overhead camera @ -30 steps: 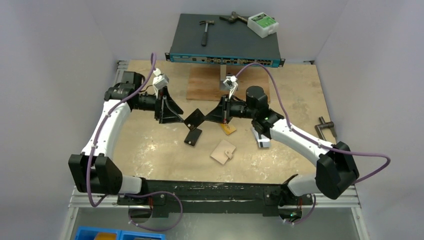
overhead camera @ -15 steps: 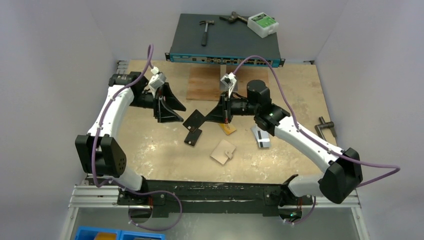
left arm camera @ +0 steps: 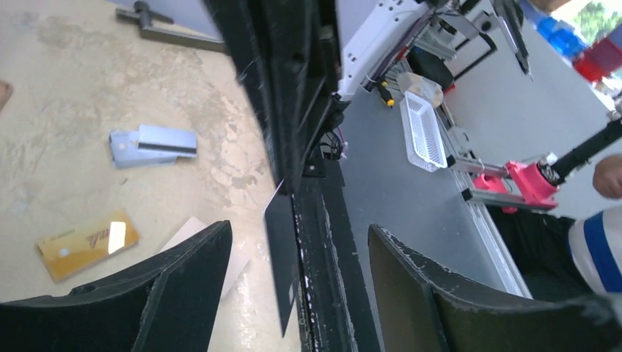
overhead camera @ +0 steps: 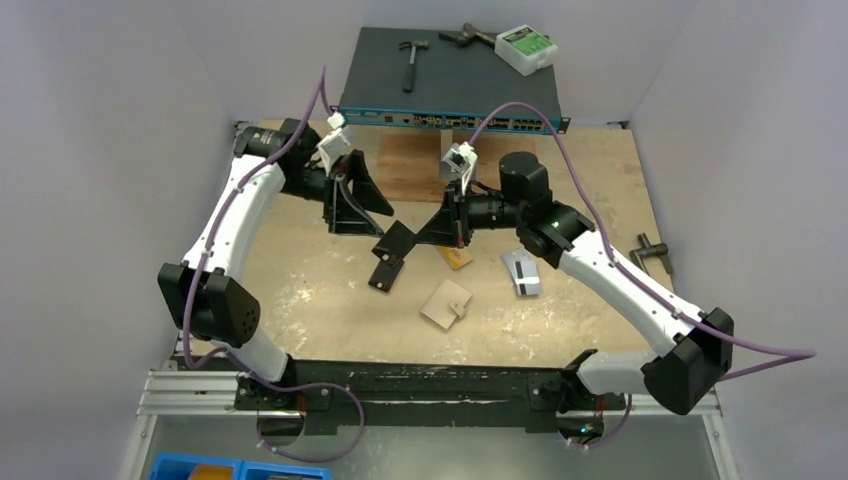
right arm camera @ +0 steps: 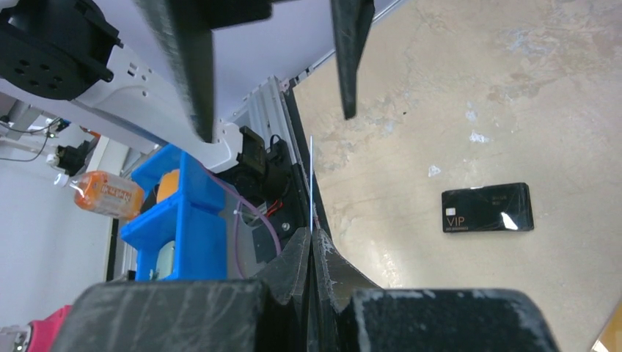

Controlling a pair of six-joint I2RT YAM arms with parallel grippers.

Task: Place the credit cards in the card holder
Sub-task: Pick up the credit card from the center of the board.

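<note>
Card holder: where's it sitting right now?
Top view: the card holder lies near the table's centre, just on the arm-base side of the orange-yellow card, left of the silver-grey cards.

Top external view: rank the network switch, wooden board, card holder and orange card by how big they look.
Largest to smallest:
1. network switch
2. wooden board, partly hidden
3. card holder
4. orange card, only partly showing, so its true size against the holder is unsure
</note>
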